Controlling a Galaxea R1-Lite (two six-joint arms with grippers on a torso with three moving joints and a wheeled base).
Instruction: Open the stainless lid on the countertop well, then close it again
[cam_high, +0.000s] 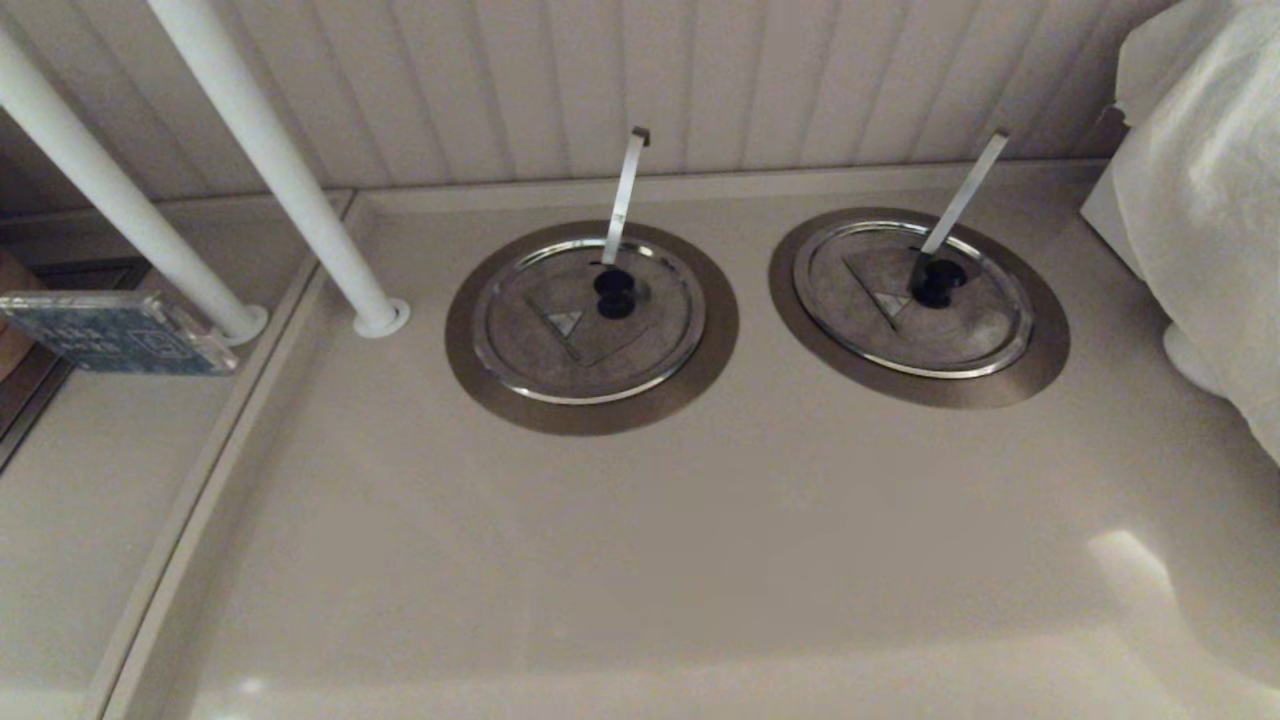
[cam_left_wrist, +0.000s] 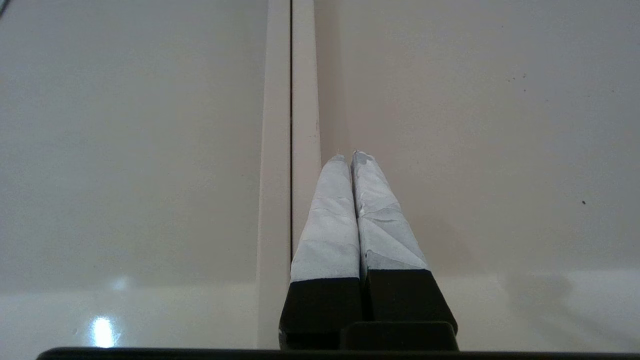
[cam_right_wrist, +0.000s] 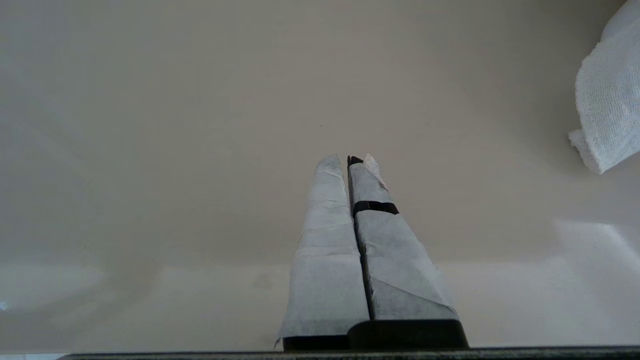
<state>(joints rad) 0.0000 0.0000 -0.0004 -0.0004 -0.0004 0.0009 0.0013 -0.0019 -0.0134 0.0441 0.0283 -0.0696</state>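
So nothing's touching anything yet, both lids are sitting down flat. Starting on the left: the left claw (cam_left_wrist: 350, 156) is clenched with nothing in it, hanging low over a seam (cam_left_wrist: 290, 125) in the counter (cam_high: 640, 560), pointed along it. It doesn't show in the head view at all, so I'd call it parked. Next over is the twin lid (cam_high: 560, 350) with the brighter triangle, which isn't the one we want, so leave it. The lid (cam_high: 880, 330) for the job is the one to the right of it, closed on its well (cam_high: 1045, 350), with a black knob (cam_high: 938, 283) in the middle and a flat handle (cam_high: 965, 195) poking up right behind the knob and leaning right. The cloth (cam_high: 1210, 200) is bunched at the far right edge. The right claw (cam_right_wrist: 347, 160) is also clenched and empty, over bare counter with a corner of the cloth off to one side, and it's out of the head view too, so well apart from the lid. My take on doing this well: use the right arm since it's the nearer side, spread the claw before it arrives, and come at the knob from the front so it misses that handle. Pinch the knob squarely, lift on an arc so the wedge flap (cam_high: 880, 290) can hinge rather than dragging the whole disc, then lower it gently.
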